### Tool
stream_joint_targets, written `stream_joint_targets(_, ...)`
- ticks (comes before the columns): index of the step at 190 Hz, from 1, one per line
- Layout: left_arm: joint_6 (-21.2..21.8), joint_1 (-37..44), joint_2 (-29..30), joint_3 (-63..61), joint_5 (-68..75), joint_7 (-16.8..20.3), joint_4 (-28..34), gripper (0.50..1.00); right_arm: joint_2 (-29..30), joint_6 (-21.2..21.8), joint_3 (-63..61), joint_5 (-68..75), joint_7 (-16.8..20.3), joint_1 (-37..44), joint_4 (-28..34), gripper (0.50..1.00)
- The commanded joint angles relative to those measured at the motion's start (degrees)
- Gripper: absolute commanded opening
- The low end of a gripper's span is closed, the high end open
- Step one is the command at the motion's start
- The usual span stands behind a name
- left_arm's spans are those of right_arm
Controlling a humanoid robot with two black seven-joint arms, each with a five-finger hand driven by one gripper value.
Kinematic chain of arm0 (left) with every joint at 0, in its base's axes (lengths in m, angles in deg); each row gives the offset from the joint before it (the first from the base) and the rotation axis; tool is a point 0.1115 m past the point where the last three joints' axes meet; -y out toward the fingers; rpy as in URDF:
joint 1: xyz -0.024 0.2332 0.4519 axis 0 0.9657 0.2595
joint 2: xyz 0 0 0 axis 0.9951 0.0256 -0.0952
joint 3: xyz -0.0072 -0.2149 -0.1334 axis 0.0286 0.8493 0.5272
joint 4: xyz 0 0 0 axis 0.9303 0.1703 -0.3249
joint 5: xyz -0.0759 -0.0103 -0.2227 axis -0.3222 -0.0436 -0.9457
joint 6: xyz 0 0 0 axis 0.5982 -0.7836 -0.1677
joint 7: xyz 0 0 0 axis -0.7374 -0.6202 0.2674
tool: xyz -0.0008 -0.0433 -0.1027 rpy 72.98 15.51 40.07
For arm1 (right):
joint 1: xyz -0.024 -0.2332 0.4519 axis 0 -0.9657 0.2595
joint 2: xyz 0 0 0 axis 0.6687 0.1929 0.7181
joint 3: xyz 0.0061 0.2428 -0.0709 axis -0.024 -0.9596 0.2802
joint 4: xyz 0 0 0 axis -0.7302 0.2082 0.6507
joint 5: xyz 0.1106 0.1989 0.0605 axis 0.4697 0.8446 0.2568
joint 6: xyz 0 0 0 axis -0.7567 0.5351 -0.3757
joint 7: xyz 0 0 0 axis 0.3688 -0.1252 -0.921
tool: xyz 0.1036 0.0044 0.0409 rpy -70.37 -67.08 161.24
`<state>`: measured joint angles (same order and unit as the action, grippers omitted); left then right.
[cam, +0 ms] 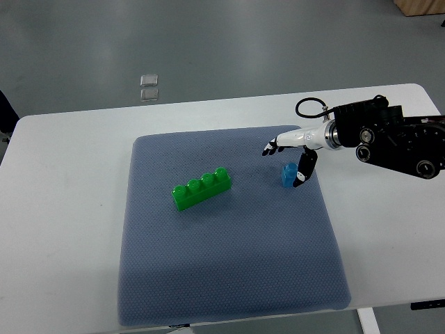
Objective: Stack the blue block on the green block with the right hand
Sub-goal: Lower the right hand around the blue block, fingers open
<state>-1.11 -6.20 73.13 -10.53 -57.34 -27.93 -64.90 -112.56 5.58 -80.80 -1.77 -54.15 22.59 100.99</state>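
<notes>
Near the table's (62,209) right edge, the right robot hand (290,156) hovers spread over the blue block (288,175), about to grasp it.

We see grey floor (208,42) filling upper part of frame, soft light glare across it. We note two small clear squares (149,86) on floor, upper left of centre. White table (62,229) spans lower frame, rounded corners. Blue-grey mat (229,278) covers its middle. We spot wooden furniture corner (419,7) at top right, dark object (7,111) at left edge.
</notes>
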Motion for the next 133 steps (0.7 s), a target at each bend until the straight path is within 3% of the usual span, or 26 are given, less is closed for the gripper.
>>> stream_joint_targets(1,0.00,0.02,0.00,0.02,0.00,0.00,0.00,1.000,-0.02,-0.28,-0.02,0.61,0.10,-0.48,-0.76,0.909)
stream_joint_targets(133,0.00,0.02,0.00,0.02,0.00,0.00,0.00,1.000,0.86,-1.95,-0.28,5.27,4.23,-1.10,-1.12,0.909)
